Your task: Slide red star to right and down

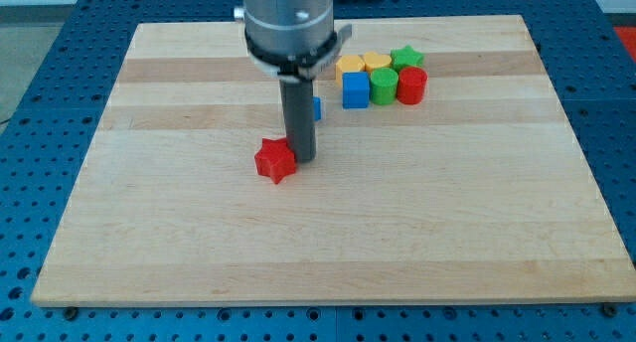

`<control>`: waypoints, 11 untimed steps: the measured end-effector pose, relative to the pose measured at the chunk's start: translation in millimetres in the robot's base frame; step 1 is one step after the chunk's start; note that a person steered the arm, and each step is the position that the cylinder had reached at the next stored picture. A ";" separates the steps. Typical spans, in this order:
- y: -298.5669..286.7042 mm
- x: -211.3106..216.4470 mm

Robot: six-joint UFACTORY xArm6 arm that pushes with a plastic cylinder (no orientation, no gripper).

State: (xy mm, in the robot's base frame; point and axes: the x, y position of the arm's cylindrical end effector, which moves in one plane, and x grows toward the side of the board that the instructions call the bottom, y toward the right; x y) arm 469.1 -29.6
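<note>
The red star (275,161) lies on the wooden board (328,233) a little left of the middle. My tip (302,159) stands right next to the star's right side, touching or nearly touching it. The rod rises straight up to the grey arm body at the view's top.
A cluster sits at the upper right of the middle: a yellow block (350,64), a yellow cylinder (377,61), a green star (406,57), a blue cube (355,89), a green block (383,86) and a red cylinder (411,85). A small blue block (316,108) peeks from behind the rod.
</note>
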 end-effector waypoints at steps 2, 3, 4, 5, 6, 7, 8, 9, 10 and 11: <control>-50.3 53.2; -124.4 16.3; -150.7 -21.3; -125.7 -24.6; -64.5 32.6; -19.2 72.8; -54.1 72.0; -118.0 47.7; -128.1 1.8; -90.3 -15.8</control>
